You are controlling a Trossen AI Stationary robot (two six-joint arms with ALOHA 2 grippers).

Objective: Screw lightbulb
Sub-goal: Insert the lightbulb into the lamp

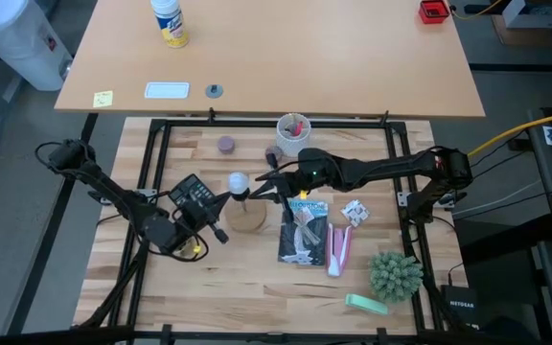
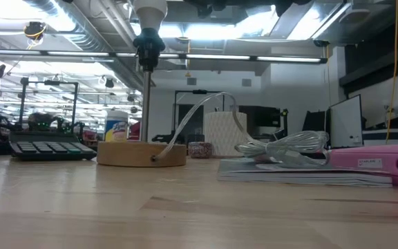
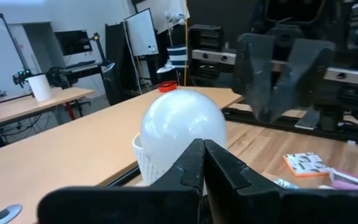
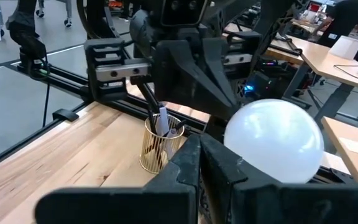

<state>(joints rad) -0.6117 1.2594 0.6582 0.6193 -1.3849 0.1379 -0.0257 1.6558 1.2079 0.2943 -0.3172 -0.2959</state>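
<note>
Bare pale wood of the butcher-block table (image 2: 185,214) fills the foreground of the low view, and beyond it sits the round wooden disc stand (image 2: 141,153) with its black socket post (image 2: 147,97) rising upright. On top of that post stands the small white frosted pear-shaped lightbulb (image 1: 238,181), near the table's centre in the high view.

Both arms meet at the bulb. Coming from eight o'clock, the left gripper (image 1: 222,199) has its dark fingers pressed together with nothing between them, their tips just beside the bulb. Opposite, from three o'clock, the right gripper (image 1: 260,185) is likewise fully closed and empty, its tips just beside the bulb too.

Between one and two o'clock from the bulb a white cup (image 1: 292,127) holds red items. In the right wrist view a gold wire-mesh holder (image 4: 160,148) carries pens.

At four o'clock lie a dark booklet (image 1: 304,232) under a clear coiled cable (image 2: 282,146) and a pink oblong case (image 1: 339,247).
</note>
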